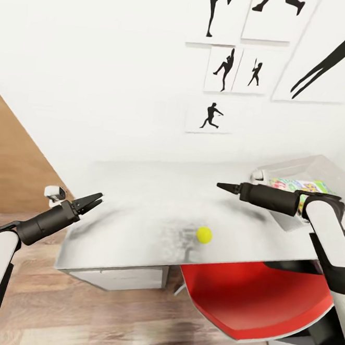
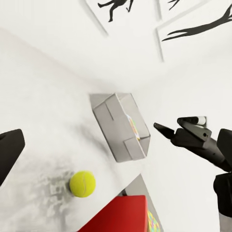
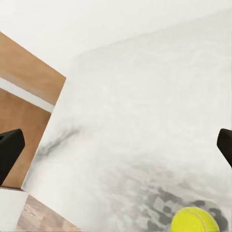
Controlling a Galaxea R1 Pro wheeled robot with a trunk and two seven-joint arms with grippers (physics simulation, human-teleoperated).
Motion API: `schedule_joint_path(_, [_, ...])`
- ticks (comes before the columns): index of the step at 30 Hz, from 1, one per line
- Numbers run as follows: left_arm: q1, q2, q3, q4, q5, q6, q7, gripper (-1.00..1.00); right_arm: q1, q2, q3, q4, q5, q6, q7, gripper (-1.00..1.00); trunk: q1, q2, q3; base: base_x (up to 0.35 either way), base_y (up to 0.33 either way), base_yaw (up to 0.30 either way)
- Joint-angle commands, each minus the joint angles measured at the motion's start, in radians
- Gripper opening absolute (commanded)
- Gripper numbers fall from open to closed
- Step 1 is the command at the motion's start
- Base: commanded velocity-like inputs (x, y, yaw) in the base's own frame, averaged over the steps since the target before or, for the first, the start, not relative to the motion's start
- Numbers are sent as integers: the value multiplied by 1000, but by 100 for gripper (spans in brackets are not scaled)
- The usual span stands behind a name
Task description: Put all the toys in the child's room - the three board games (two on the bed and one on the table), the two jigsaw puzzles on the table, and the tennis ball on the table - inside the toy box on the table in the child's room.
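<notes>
Head view: tennis ball (image 1: 204, 234) loose on the worktop (image 1: 138, 201), near its front edge, between the two hands. Below and slightly short of the right hand (image 1: 222, 187); well off to the side of the left hand (image 1: 92, 201). Right looks nearer. Right fingers seem pressed to a point; left slightly spread. Toy box (image 1: 319, 169) behind the right arm, a colourful puzzle inside.

Left wrist view: ball ahead, toy box beyond it, right hand (image 2: 162, 128) hovering beside the box.

Right wrist view: fingers spread wide, empty; ball just under the hand.
</notes>
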State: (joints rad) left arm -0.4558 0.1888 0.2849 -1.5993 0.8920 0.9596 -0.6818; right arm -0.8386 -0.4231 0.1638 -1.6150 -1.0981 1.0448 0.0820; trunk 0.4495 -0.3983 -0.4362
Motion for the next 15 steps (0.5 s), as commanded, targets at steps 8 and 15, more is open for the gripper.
schedule_joint_path(8, [-1, 0, 1, 2, -2, 8, -3, 100, 11, -4, 57, 0, 29, 2, -46, 100, 1, -2, -1, 0, 0, 165])
schedule_joint_path(15, [-2, 0, 0, 3, -3, 9, -2, 100, 50, -4, 73, 0, 67, 2, -165, 100, 1, -2, 0, 0, 0, 44])
